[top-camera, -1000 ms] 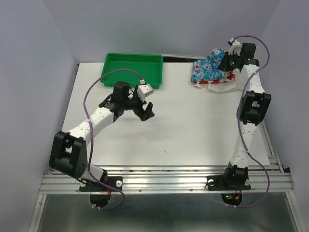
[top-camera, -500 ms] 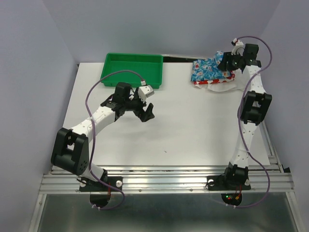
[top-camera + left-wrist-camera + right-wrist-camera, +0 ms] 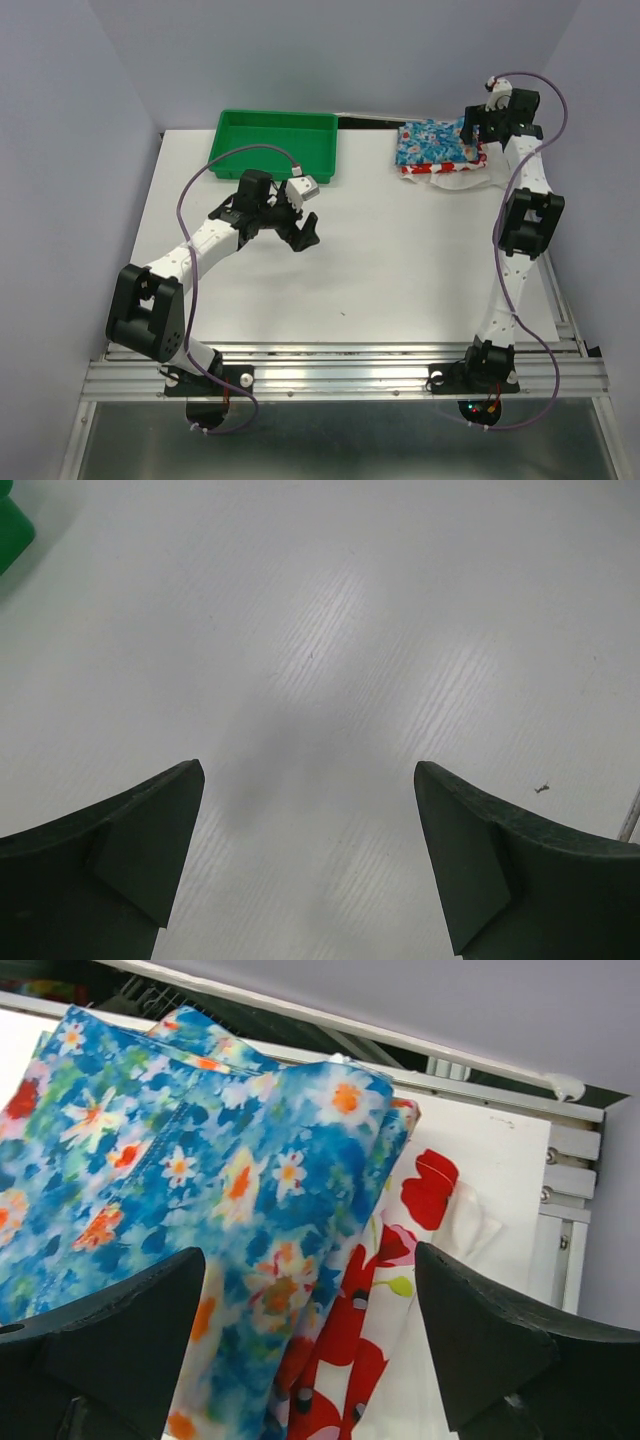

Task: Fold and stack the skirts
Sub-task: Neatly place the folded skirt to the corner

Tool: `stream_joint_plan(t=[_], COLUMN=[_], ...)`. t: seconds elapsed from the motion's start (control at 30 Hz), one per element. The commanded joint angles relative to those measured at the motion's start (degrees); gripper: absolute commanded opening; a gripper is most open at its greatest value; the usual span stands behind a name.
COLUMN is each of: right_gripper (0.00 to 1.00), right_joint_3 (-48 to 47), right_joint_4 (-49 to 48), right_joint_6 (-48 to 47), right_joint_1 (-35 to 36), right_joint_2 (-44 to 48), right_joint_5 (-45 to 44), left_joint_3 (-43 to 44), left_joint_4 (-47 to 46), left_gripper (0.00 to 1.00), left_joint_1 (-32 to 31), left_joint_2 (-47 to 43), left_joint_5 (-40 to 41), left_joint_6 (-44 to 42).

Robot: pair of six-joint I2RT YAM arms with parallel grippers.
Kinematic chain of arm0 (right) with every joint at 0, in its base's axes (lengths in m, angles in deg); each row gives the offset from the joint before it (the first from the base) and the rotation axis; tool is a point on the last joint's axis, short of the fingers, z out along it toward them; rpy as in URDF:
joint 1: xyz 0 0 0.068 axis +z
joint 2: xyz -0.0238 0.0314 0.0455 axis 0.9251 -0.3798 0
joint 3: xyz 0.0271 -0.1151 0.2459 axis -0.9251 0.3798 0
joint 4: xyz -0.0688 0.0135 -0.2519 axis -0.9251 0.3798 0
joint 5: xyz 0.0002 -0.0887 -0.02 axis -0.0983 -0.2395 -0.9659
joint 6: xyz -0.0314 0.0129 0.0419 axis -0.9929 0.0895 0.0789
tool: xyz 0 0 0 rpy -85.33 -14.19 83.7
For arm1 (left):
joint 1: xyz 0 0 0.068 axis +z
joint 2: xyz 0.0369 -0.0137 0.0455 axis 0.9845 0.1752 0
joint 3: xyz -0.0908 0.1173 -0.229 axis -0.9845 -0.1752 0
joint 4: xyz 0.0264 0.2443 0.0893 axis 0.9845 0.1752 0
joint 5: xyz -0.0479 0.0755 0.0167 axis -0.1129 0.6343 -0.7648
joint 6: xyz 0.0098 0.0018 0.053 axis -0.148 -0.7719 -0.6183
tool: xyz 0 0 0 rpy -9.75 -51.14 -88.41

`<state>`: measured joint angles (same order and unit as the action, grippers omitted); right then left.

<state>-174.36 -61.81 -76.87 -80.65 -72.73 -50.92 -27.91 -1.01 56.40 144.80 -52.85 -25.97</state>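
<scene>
The blue skirt (image 3: 432, 142) with small white and orange flowers lies folded on top of the white skirt (image 3: 455, 173) with big red flowers, at the table's far right corner. In the right wrist view the blue skirt (image 3: 190, 1180) overlaps the white one (image 3: 400, 1290). My right gripper (image 3: 473, 128) hovers over the stack's right end, open, nothing between its fingers; its fingers spread over both cloths (image 3: 310, 1290). My left gripper (image 3: 303, 232) hangs open over bare table near the middle left, also open and empty in its wrist view (image 3: 310, 810).
A green plastic tray (image 3: 272, 142) stands at the back, left of the skirts. The table's metal rail (image 3: 560, 1160) runs right behind the stack, with the wall just past it. A tray corner (image 3: 12, 530) shows at the left wrist view's top left.
My right gripper has opened and let go of the blue skirt, which has settled flat on the stack. The gripper has moved slightly to the right. The left arm barely shifted.
</scene>
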Motion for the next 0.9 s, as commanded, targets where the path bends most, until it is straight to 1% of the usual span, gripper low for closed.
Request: stream_joint_plan(t=[0.0, 0.17, 0.23, 0.3, 0.33, 0.43, 0.47, 0.5, 0.63, 0.7, 0.87], right_gripper=[0.91, 0.91, 0.91, 0.9, 0.88, 0.84, 0.82, 0.75, 0.67, 0.65, 0.65], right_joint_3=[0.5, 4.8, 8.9, 10.3, 9.8, 10.4, 10.7, 10.9, 11.4, 12.5, 15.4], right_joint_4=[-3.8, -4.0, -3.9, -1.3, 0.1, 1.2, 0.9, 0.7, 0.7, 0.2, -1.9], right_joint_6=[-0.3, 0.9, 1.2, 1.4, 1.8, 7.4, 8.8, 11.8, 19.3, 21.9, 23.5], right_joint_1=[-0.7, -0.7, -0.7, -0.7, -0.2, 0.3, 0.3, 0.3, 0.3, 0.3, 0.3], right_joint_2=[4.8, 12.4, 15.0, 17.0, 17.1, 17.0, 16.9, 16.3, 14.7, 14.4, 14.2], right_joint_5=[-2.8, -0.9, 3.8, 8.2, 8.4, 6.9, 5.7, 3.9, 0.9, 0.5, -1.2], left_joint_3=[2.3, 2.1, 2.1, 1.9, 1.9, 2.0, 2.1, 2.1, 2.4, 2.2, 1.4], left_joint_4=[0.3, 0.3, 0.4, 0.4, 0.3, 0.4, 0.3, 0.3, 0.3, 0.3, -0.1], left_gripper=[0.99, 0.99, 0.99, 0.99, 0.99, 0.99, 0.99, 0.99, 0.99, 0.99, 0.99], left_joint_1=[0.0, 0.0, 0.0, 0.0, 0.0, 0.0, 0.0, 0.0, 0.0, 0.0, 0.0], left_joint_2=[-1.4, -2.4, -2.6, -2.7, -2.8, -3.0, -3.0, -3.0, -3.1, -3.3, -3.8], left_joint_5=[-0.2, 0.0, 0.1, 0.0, 0.0, -0.3, -0.3, -0.5, -0.5, -0.5, -0.2], left_joint_6=[0.5, 0.4, 0.3, 0.3, 0.2, 0.3, 0.4, 0.5, 0.6, 0.6, 0.6])
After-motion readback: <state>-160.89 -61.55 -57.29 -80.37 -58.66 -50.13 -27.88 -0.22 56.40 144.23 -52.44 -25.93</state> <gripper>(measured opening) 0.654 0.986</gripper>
